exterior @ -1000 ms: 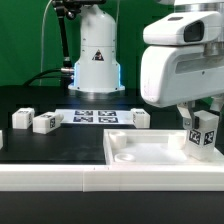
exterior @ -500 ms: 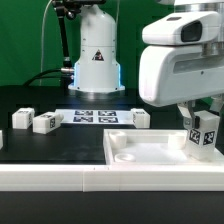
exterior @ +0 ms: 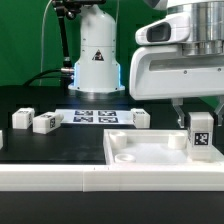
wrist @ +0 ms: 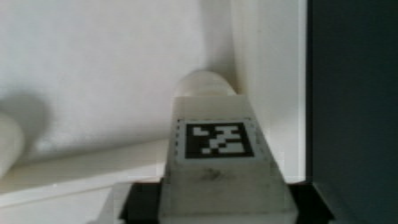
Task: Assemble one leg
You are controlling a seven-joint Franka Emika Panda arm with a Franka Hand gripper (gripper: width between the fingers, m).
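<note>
Gripping the leg (exterior: 201, 136), pincer (exterior: 199, 122) overhangs the panel (exterior: 150, 152) — spare legs (exterior: 45, 122) well apart.

Exterior cam: low, about table height, looking across the black table (exterior: 40, 100) toward the white robot base (exterior: 97, 55) and the green backdrop (exterior: 25, 40). The arm's white wrist housing (exterior: 175, 70) looms large at the exterior view's right, so it sits close to the lens. Wrist cam: looks down along the gripper (exterior: 201, 128), very near, tight crop. Shared: the small white plastic leg (exterior: 201, 133) (wrist: 217, 150) with its black-and-white tag, plus the adjacent corner of the large flat white square panel (exterior: 150, 150) (wrist: 89, 60).
</note>
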